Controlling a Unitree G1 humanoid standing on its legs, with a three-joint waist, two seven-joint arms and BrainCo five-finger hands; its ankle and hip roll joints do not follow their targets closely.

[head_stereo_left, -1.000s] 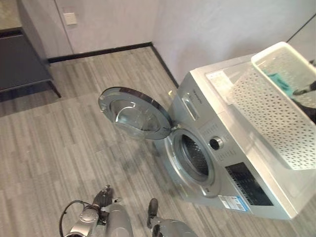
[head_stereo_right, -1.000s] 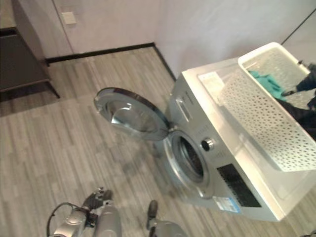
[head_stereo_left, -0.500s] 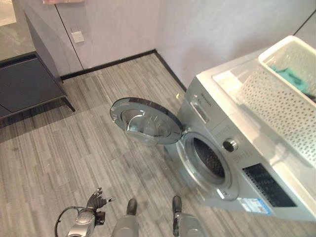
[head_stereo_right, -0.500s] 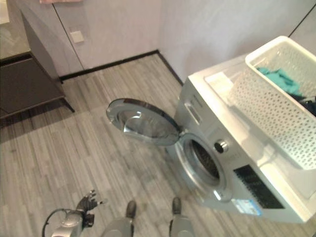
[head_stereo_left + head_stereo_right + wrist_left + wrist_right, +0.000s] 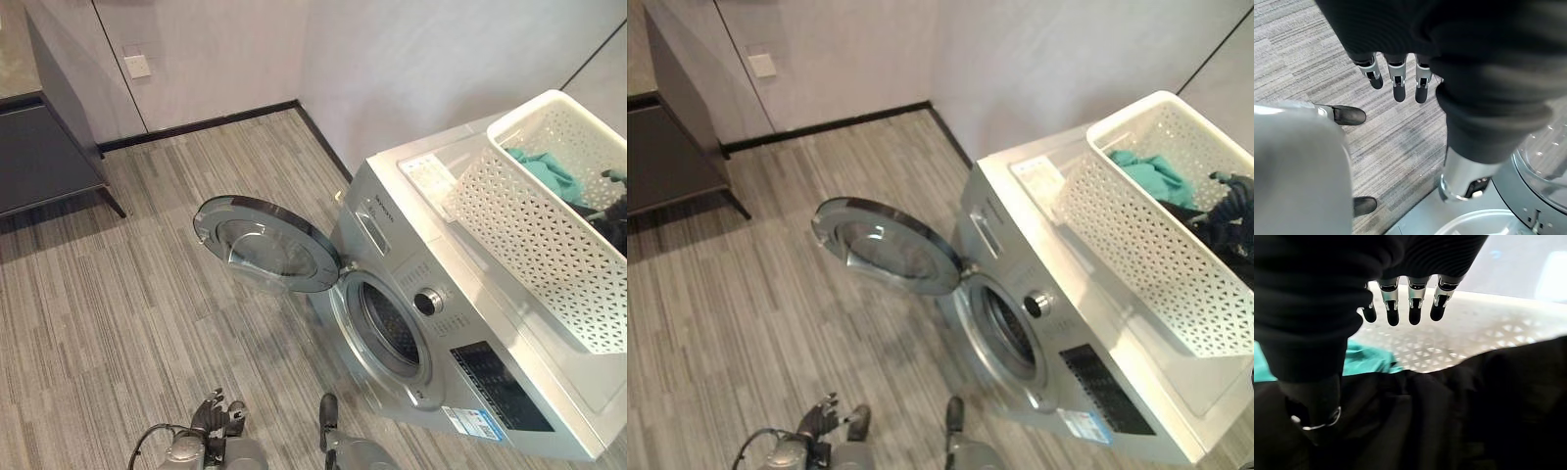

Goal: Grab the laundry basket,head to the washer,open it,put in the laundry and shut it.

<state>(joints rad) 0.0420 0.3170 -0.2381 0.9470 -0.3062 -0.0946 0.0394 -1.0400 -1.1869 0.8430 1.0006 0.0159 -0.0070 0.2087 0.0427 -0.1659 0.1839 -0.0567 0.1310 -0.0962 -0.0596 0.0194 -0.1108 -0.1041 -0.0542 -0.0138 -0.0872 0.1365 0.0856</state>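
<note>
The basket sits on top of the washer, likely parked there to free both hands; the door hangs open. The right hand hovers with fingers straight over the dark cloth and teal cloth inside it, ready to grab. The left hand hangs relaxed, empty, above the floor.

Dark cabinet against far wall; white wall plate above black baseboard; grey plank floor.

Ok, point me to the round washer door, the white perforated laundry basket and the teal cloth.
Round glass washer door (image 5: pixel 266 245), left eye view, middle of the glass.
White perforated laundry basket (image 5: pixel 529 235), left eye view, near side wall.
Teal cloth (image 5: pixel 1148 172), right eye view, its middle.
</note>
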